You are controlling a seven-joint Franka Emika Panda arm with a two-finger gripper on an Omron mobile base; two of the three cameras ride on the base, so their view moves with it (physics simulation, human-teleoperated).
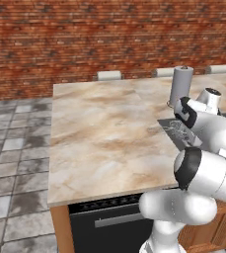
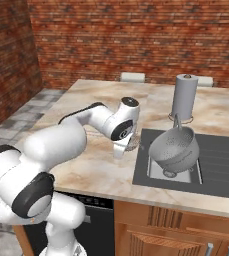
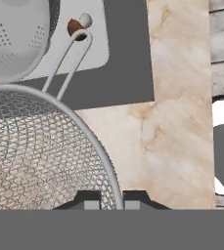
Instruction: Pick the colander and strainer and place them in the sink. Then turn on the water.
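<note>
The fingers (image 3: pixel 111 199) pinch the rim of the strainer (image 3: pixel 30 151), holding it above the marble worktop (image 2: pixel 101 165) just beside the sink (image 2: pixel 221 165). The colander (image 2: pixel 173 147) sits tilted in the sink's basin.

No lettering, label, brand, number or sign can be read anywhere in this kitchen scene; the brick wall, the marble counter, the dark sink unit and the robot's white body all appear unmarked.
</note>
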